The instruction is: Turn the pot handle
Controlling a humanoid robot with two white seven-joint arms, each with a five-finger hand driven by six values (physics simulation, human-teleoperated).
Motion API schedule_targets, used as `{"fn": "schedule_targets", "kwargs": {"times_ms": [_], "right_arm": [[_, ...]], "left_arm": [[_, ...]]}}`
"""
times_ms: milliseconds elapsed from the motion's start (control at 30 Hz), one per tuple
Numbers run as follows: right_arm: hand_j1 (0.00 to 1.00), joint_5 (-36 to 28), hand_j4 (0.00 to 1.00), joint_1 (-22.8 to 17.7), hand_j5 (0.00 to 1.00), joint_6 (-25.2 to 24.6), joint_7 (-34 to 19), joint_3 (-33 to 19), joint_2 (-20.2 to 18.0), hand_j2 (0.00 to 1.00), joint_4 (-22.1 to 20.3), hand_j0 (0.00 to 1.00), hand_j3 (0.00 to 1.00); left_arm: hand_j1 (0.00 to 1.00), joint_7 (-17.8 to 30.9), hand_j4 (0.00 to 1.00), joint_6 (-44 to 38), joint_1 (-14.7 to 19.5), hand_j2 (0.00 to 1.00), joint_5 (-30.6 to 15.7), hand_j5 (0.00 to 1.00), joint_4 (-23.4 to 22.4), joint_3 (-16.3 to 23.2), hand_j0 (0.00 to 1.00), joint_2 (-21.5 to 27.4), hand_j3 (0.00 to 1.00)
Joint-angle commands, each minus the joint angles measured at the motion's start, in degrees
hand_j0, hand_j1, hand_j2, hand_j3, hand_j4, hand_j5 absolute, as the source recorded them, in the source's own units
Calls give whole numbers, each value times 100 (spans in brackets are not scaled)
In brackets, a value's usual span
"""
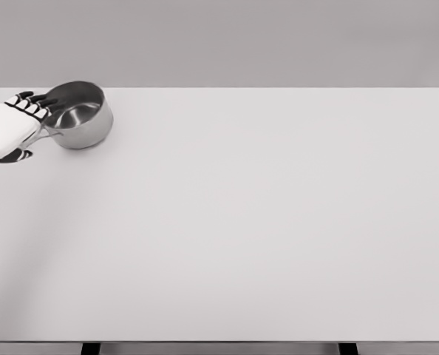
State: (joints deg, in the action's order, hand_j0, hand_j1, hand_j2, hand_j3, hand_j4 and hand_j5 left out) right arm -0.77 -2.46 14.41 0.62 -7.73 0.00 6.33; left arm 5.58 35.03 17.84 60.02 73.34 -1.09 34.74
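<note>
pot (79, 115): steel, upright, far-left table (264, 222) corner; left hand (16, 126) open at its handle (51, 133) (fingers stretched over the rim).

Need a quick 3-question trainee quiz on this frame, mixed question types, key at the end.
1. True or false: the pot stands upright at the table's far left corner.
2. Which hand is at the pot's handle? A) left B) right
3. Fill in: the pot's inside looks ___.

Key: 1 true. 2 A, the left hand sits at the handle side; it is open, not closed around it. 3 empty.
</note>
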Motion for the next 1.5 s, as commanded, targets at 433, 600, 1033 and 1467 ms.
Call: {"fn": "schedule_targets", "kwargs": {"times_ms": [433,600,1033,1467], "right_arm": [[100,-2,100,0,100,0,-1,-1,0,100,0,100,100],[100,-2,100,0,100,0,-1,-1,0,100,0,100,100],[100,-2,100,0,100,0,-1,-1,0,100,0,100,100],[100,-2,100,0,100,0,-1,-1,0,100,0,100,100]], "left_arm": [[100,-5,100,-3,219,100,159,100,-496,-84,100,120,100],[100,-5,100,-3,343,100,186,100,-654,-84,100,120,100],[100,-5,100,-3,738,100,484,100,-1147,-76,100,41,100],[100,-5,100,-3,914,100,651,100,-1410,-23,100,32,100]]}}
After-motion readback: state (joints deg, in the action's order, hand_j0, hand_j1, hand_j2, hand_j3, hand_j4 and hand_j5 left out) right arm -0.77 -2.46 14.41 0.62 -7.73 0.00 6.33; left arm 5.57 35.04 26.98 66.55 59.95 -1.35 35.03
